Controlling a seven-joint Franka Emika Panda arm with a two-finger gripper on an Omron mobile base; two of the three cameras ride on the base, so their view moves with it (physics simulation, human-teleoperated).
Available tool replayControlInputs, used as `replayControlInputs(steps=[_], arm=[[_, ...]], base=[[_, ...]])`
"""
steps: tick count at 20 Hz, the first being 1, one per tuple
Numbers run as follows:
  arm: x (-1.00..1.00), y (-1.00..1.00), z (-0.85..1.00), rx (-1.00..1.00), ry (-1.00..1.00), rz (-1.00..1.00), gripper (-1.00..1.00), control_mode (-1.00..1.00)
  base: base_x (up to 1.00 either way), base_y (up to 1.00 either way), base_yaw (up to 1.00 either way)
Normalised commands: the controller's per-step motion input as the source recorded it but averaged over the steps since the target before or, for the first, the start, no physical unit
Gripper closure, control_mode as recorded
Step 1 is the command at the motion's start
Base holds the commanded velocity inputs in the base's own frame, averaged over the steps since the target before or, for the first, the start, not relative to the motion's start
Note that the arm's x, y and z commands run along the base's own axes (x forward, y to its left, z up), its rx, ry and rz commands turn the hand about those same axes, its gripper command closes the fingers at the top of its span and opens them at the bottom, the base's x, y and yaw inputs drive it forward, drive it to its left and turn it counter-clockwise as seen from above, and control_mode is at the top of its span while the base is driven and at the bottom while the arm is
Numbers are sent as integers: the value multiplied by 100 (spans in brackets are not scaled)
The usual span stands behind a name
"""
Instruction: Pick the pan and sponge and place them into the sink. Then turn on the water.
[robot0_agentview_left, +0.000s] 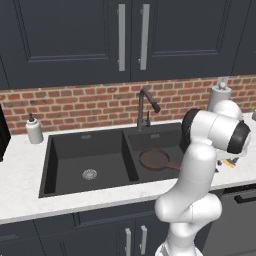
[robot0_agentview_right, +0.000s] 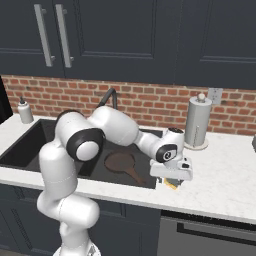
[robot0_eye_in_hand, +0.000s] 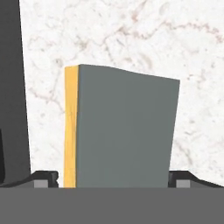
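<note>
The flat grey-faced, yellow-edged sponge (robot0_eye_in_hand: 120, 129) lies on the white marbled table (robot0_agentview_right: 225, 170) right of the matte black sink (robot0_agentview_left: 65, 150), framed by wide-spread fingers (robot0_eye_in_hand: 46, 178). The round reddish-brown pan (robot0_agentview_left: 154, 160) rests in the right basin. The arm reaches down, bent.

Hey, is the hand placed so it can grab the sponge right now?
Probably yes: the hand hangs open right over the sponge on the counter, one fingertip on each side, nothing between.

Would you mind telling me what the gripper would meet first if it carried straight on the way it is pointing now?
Most likely the sponge: it lies grey side up on the marble counter, directly ahead of the open gripper, between its fingertips. How much gap remains is unclear.
</note>
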Motion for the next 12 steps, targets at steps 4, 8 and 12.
replayControlInputs(steps=[4,8,12], arm=[[0,0,-4,0,0,0,100,-100],[0,0,0,0,0,0,100,-100],[0,4,0,0,0,0,100,-100]], base=[[0,0,0],[0,0,0],[0,0,0]])
